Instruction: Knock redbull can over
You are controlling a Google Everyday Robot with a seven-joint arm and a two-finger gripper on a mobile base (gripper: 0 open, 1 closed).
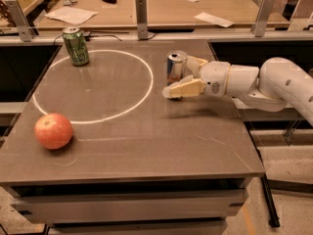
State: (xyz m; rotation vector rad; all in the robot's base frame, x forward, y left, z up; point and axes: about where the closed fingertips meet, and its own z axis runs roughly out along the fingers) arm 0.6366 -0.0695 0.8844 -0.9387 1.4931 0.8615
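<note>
The redbull can (pixel 174 66), slim with a blue and silver body and a shiny top, stands on the brown table (pixel 146 136) just right of the white circle. It looks upright or barely tilted. My gripper (pixel 179 77) reaches in from the right on a white arm and is open. Its near cream finger (pixel 185 88) lies across the front of the can's lower part. The far finger (pixel 196 61) is behind the can's right side. The can's base shows just below the near finger.
A wider green can (pixel 76 46) stands at the back left on the white circle line (pixel 142 99). A red apple (pixel 53 130) sits at the front left. A wooden counter with papers (pixel 73 14) runs behind the table.
</note>
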